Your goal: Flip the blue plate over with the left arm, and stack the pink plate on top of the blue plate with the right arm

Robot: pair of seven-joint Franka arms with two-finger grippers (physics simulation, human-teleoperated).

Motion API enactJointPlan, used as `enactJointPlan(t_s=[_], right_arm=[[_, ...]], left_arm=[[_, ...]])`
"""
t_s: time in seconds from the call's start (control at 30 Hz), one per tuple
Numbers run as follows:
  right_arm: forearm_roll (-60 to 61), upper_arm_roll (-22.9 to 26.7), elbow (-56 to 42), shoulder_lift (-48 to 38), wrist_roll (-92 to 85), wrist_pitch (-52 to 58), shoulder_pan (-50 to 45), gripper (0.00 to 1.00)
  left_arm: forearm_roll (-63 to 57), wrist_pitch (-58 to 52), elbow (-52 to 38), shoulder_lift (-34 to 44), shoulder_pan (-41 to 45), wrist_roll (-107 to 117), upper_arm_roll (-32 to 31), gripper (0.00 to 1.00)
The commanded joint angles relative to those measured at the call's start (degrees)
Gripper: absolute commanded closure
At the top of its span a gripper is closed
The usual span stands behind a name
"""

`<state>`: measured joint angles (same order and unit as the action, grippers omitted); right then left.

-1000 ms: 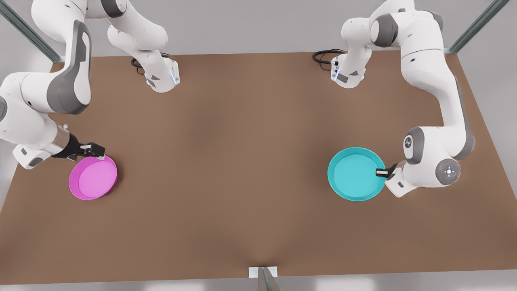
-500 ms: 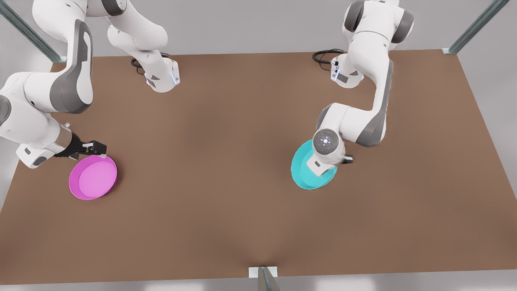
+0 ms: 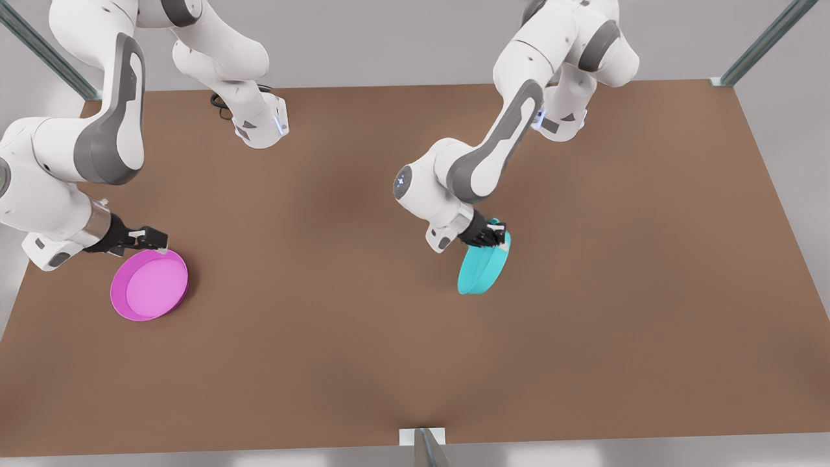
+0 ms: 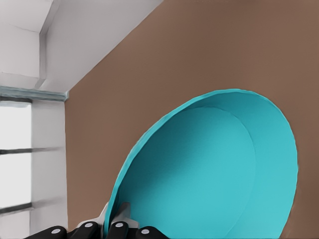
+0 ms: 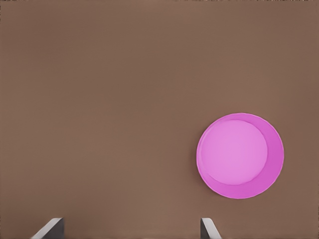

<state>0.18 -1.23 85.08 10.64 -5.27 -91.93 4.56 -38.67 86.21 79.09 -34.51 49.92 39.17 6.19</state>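
Left claw [image 3: 496, 235] grasps the blue plate [image 3: 481, 269] by its rim; plate hangs on edge below it. Right claw [image 3: 150, 243], fingers spread, hovers beside the pink plate [image 3: 150, 287].

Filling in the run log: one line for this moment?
left hand: shut on blue plate, tilted on edge | right hand: open, beside pink plate, flat on table

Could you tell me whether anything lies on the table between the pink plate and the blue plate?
Nothing visible does. Bare table separates the pink plate, upright beside the open right end effector, from the blue plate, which the left end effector holds tilted on edge.
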Motion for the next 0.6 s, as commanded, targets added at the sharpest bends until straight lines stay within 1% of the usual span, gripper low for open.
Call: enactJointPlan(t_s=[0.0,0.1,0.27,0.43,0.57], right_arm=[[0.0,0.0,0.0,0.0,0.0,0.0,0.01,0.0],[0.0,0.0,0.0,0.08,0.0,-0.26,0.01,0.0],[0.0,0.0,0.0,0.08,-0.09,-0.18,-0.08,0.0],[0.0,0.0,0.26,0.17,-0.09,-0.26,0.01,0.0],[0.0,0.0,0.26,0.17,-0.09,-0.26,0.01,0.0]], left_arm=[[-2.81,0.1,0.01,-0.29,0.27,0.82,-0.03,0.79],[-7.21,-0.43,0.19,-2.49,2.29,1.7,-0.04,0.79],[-14.85,-0.17,1.42,-3.63,5.02,5.48,-0.04,0.79],[-19.69,-0.34,1.51,-5.83,8.71,8.82,-0.04,0.79],[-24.26,-4.56,1.51,-7.68,11.52,9.44,-0.04,0.79]])
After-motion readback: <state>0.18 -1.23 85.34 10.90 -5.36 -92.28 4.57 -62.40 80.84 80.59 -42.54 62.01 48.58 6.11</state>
